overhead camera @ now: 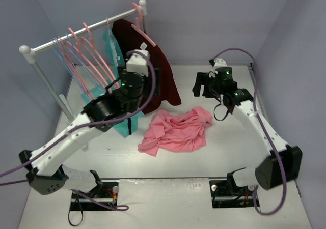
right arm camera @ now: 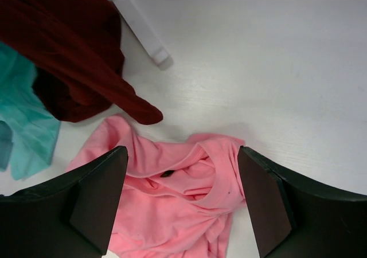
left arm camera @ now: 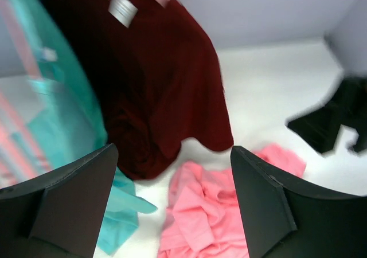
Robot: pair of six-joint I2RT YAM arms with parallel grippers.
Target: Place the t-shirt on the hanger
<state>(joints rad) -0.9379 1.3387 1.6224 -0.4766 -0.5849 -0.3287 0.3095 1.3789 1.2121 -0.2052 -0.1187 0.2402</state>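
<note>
Two released: left tool [left arm camera: 173,152], right tool [right arm camera: 182,150] | t-shirt [overhead camera: 175,131] crumpled below, between them

a dark maroon shirt [overhead camera: 170,84] and a teal shirt [overhead camera: 120,129] hang on the rack [overhead camera: 43,46] beside pink hangers [overhead camera: 84,56].

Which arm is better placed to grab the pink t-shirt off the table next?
Probably right. The right fingers stand open with the t-shirt framed between them. The left fingers, also open, face the hanging maroon shirt, with the t-shirt low in their view.
</note>
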